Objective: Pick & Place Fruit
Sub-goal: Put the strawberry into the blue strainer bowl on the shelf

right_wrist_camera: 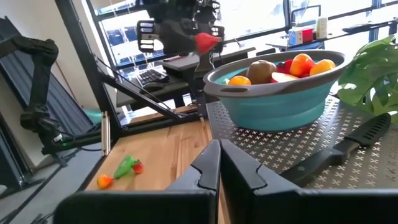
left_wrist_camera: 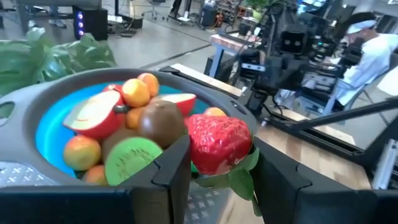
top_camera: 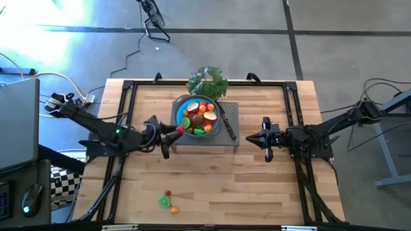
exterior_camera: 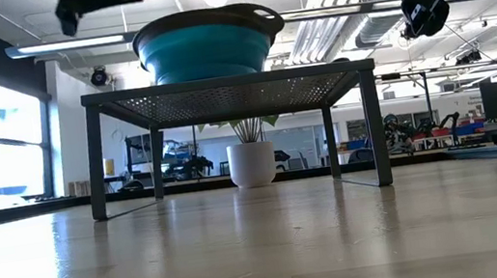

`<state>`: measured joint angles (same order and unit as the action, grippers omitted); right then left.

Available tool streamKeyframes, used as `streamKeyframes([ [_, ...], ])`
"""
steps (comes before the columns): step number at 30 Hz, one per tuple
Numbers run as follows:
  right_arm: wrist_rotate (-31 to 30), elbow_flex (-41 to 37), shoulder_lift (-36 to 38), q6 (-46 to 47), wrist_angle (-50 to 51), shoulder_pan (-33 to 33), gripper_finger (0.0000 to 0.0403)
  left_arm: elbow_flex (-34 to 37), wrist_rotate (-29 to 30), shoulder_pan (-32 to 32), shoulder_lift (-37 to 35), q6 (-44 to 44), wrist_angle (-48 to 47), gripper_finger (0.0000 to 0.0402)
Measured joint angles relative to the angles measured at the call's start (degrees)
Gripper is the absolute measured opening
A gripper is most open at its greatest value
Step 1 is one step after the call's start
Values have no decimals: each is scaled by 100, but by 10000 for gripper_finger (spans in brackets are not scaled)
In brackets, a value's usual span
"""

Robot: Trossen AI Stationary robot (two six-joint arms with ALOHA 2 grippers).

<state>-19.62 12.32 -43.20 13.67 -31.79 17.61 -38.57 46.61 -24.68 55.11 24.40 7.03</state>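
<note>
High view: left pincer [top_camera: 174, 129] grips one strawberry [top_camera: 180, 129] (three fruits [top_camera: 169, 201] left on table).

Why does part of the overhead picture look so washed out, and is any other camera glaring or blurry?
High view: daylight glares pale blue across the floor at upper left. Low view: bright ceiling lights and windows leave the blue bowl and rack backlit, with sheen on the table. Left wrist view: the strawberry is sharp, the room behind soft.
</note>
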Motion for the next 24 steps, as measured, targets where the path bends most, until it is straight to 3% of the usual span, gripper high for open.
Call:
streamKeyframes([
  [5,0,0,0,162,-9,0,4,-172,-563,668,26,-15,-220,137],
  [10,2,0,1,290,-9,0,4,-761,-835,1171,32,29,-1341,137],
  [15,2,0,2,297,-7,0,4,-1315,-861,1605,236,206,-2362,137],
  [24,2,0,0,299,43,0,4,-1832,-1005,2029,838,282,-2854,137],
])
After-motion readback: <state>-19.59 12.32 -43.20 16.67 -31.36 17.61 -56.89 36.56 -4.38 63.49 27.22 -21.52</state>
